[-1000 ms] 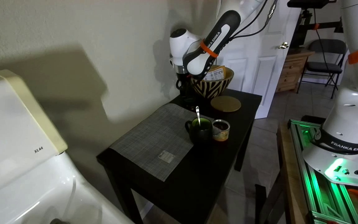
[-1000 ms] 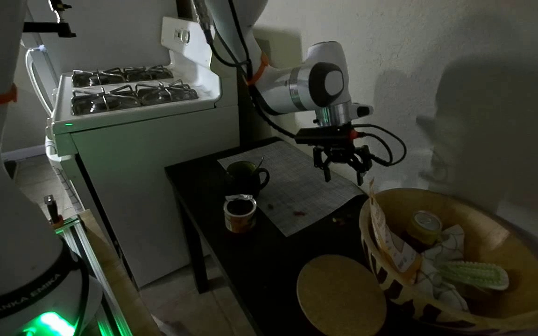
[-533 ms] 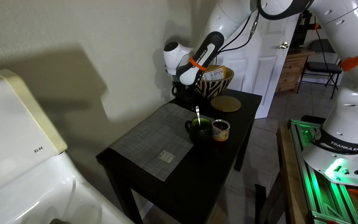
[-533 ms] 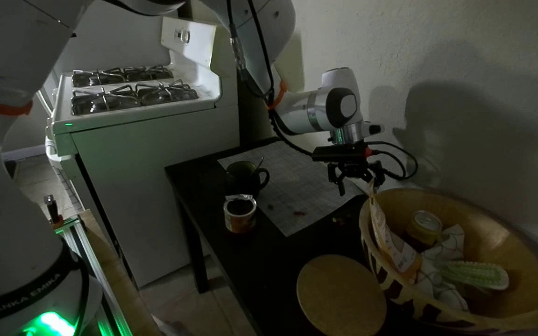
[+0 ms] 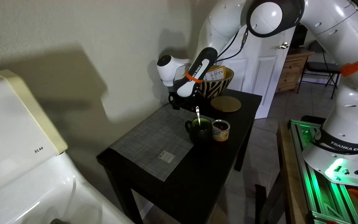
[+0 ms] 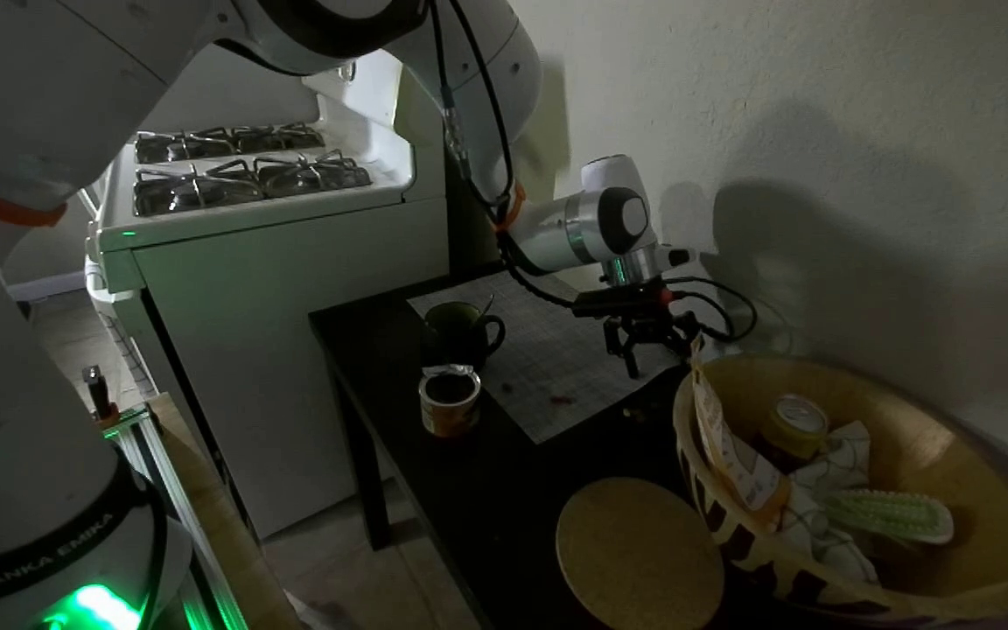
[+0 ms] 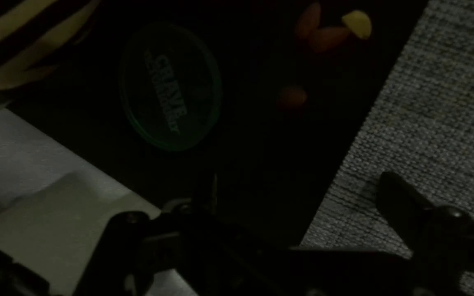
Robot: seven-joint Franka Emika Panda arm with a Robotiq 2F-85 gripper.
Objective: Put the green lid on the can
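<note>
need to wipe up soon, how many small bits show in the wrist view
4: a reddish bit, a second reddish bit and a yellow bit grouped near the top; a lone bit between the green lid and the placemat. More may hide in the dark.

In the wrist view the lid [image 7: 171,88] lies on the table [image 7: 270,164] between basket [image 7: 35,49] and mat [image 7: 447,90], bits [image 7: 328,39] to its right. In an exterior view the can [image 6: 450,416] stands just before the mug [image 6: 458,331]; nearer lies the disc [image 6: 640,551], left of the basket holding a packet [image 6: 747,474].
</note>
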